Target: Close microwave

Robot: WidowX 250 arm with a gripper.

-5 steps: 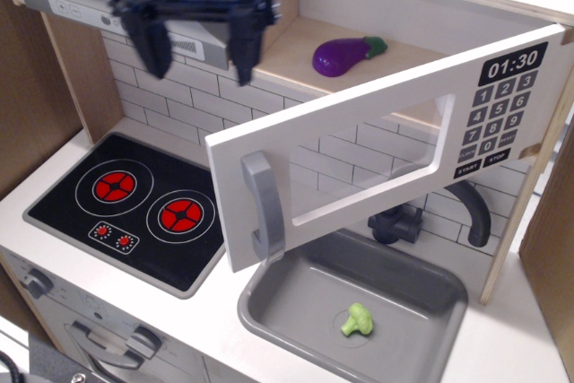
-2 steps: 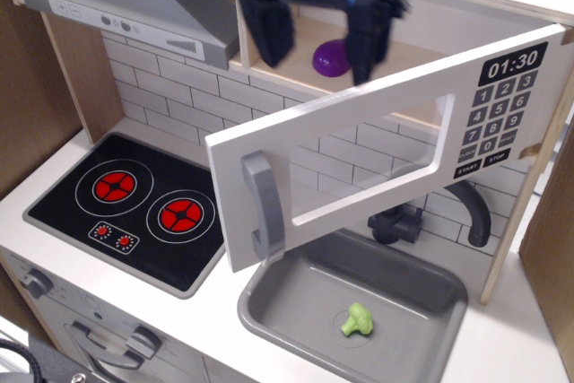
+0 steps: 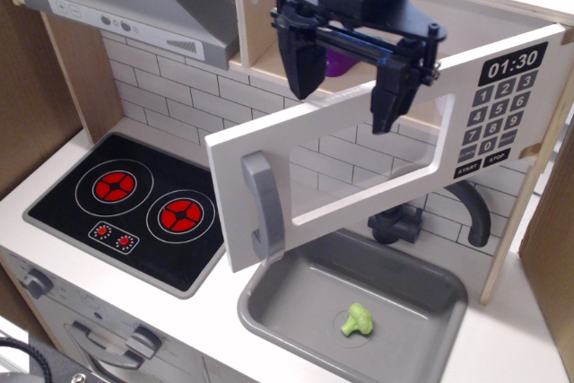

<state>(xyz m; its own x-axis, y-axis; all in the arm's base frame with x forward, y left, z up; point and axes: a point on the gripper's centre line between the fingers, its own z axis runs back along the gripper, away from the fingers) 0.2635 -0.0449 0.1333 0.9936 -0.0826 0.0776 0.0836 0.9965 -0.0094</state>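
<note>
The microwave [image 3: 296,51] sat up on the shelf at the back of the toy kitchen, a pale wooden box to the right of the grey hood [image 3: 126,2]. Its white door [image 3: 359,145] hung wide open, swung out over the sink [image 3: 354,307], with the hinge side at the right where the black keypad [image 3: 498,114] showed 01:30. The grey bar handle [image 3: 260,206] stood on the door's free end, low and to the left, over the edge of the sink. Through the door's window I could see the white tile wall behind.

The gripper [image 3: 345,87] hung just above the door's top edge, near the middle of it, its black fingers [image 3: 303,65] spread wide and pointing down. Nothing sat between them. The left finger was in front of the microwave's open mouth, and the right one came down over the top edge of the door beside the window; I could not tell whether it touched the door. A bit of a purple toy [image 3: 337,63] showed inside the box, mostly hidden behind the gripper.

Below, a small green broccoli [image 3: 357,320] lay in the sink by the drain, and the black stove [image 3: 134,208] with its two red rings lay to the left, well apart from the gripper. The dark tap [image 3: 471,213] stood behind the door at the right.
</note>
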